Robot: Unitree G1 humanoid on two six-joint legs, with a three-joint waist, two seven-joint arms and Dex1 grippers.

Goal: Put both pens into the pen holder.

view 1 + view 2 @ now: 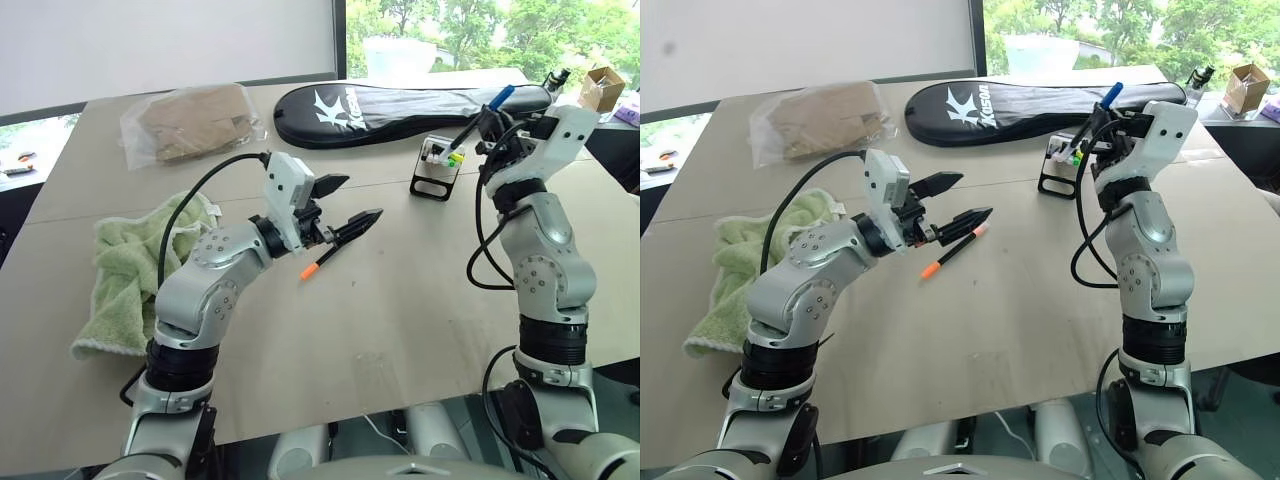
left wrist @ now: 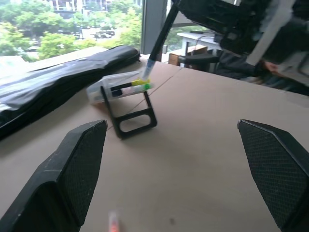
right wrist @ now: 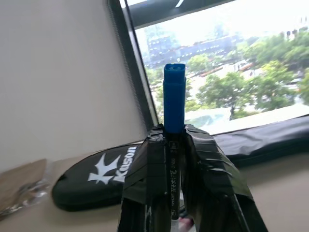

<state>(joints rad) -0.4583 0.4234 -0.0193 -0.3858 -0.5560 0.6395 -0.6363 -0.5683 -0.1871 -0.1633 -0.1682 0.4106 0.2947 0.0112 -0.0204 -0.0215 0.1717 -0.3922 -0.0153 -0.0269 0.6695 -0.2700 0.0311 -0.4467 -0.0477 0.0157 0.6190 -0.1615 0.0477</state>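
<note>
My right gripper (image 1: 487, 125) is shut on a black pen with a blue cap (image 1: 502, 96), which it holds slanted above the pen holder (image 1: 438, 170). That pen's lower tip (image 2: 145, 75) rests at the holder's whitish top, beside yellow-green marker ends. The holder is a small black frame standing in front of the racket bag. A second pen with an orange end (image 1: 325, 258) lies flat on the table. Just above it hovers my left gripper (image 1: 362, 197), open and empty, pointing toward the holder.
A long black racket bag (image 1: 400, 105) lies across the back of the table. A green towel (image 1: 130, 265) is bunched at the left edge, and a clear bag with brown contents (image 1: 190, 120) sits behind it. A cardboard box (image 1: 600, 85) stands at the far right.
</note>
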